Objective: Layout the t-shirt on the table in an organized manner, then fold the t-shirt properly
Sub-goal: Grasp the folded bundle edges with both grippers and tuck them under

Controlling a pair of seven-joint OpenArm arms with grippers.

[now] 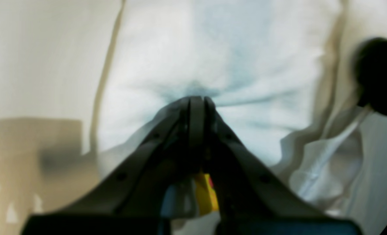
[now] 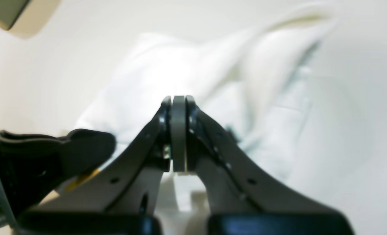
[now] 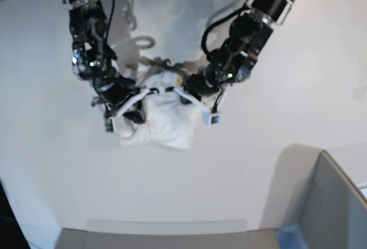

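Both grippers, left (image 1: 196,99) and right (image 2: 179,99), are clamped on the bunched white cloth t-shirt (image 3: 163,123) hanging low over the smooth white table (image 3: 287,88), so uneven pulling could twist it instead of spreading it.

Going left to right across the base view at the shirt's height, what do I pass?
Bare table → right gripper → bunched t-shirt → left gripper → bare table again, with the grey box corner lower at the far right.
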